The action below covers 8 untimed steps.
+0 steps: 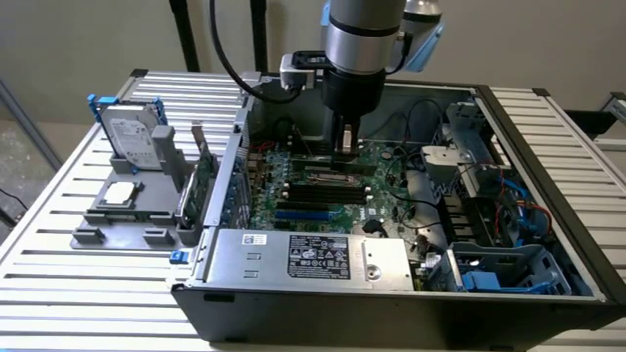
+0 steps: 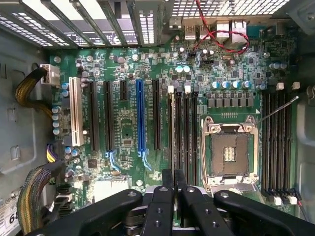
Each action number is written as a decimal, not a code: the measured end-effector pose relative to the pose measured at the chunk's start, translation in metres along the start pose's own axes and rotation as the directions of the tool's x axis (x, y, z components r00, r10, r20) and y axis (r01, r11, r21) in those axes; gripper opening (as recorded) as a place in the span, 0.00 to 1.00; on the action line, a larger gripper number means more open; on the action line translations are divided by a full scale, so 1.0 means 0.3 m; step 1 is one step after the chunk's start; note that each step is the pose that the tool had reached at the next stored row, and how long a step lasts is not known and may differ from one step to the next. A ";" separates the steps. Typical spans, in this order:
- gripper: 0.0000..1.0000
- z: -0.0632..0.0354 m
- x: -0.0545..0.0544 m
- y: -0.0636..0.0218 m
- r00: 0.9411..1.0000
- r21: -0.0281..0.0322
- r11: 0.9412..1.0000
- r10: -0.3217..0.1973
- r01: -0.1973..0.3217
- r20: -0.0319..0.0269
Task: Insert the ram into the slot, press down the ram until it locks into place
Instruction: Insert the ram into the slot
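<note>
My gripper (image 1: 344, 150) hangs inside the open computer case, above the motherboard (image 2: 128, 132). Its two fingers (image 2: 167, 184) are pressed close together. A thin green stick with dark chips, the ram (image 1: 318, 158), lies level right under the fingertips and looks clamped between them. In the wrist view it is edge-on and hard to tell from the board below. The black memory slots (image 2: 179, 132) run parallel just ahead of the fingertips, between the blue slot (image 2: 139, 118) and the silver processor socket (image 2: 229, 152). These slots (image 1: 328, 192) look empty.
A second bank of black slots (image 2: 275, 147) lies beyond the processor socket. Cable bundles (image 2: 34, 196) and the case wall crowd one side. The power supply (image 1: 313, 257) fills the case's near edge. A grey fixture (image 1: 122, 209) at the exterior view's left carries a hard drive (image 1: 132, 136) and a taller green card (image 1: 201, 183).
</note>
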State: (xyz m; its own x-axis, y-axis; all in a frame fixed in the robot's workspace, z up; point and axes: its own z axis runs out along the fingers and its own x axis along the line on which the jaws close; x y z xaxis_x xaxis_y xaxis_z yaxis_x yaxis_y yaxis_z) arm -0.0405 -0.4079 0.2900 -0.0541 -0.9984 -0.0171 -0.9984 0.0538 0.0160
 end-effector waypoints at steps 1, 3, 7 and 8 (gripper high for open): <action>0.13 0.006 0.000 0.000 1.000 0.000 1.000 0.000 0.000 0.000; 0.13 0.019 0.000 0.000 1.000 0.000 1.000 0.000 0.000 0.000; 0.13 0.043 0.001 -0.001 1.000 0.000 1.000 0.000 0.000 0.000; 0.13 0.049 0.001 -0.001 1.000 0.000 1.000 0.000 0.000 0.000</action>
State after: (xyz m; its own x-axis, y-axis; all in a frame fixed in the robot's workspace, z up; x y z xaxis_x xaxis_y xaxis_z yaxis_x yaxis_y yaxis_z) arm -0.0405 -0.4079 0.2754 -0.0542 -0.9984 -0.0171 -0.9984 0.0539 0.0158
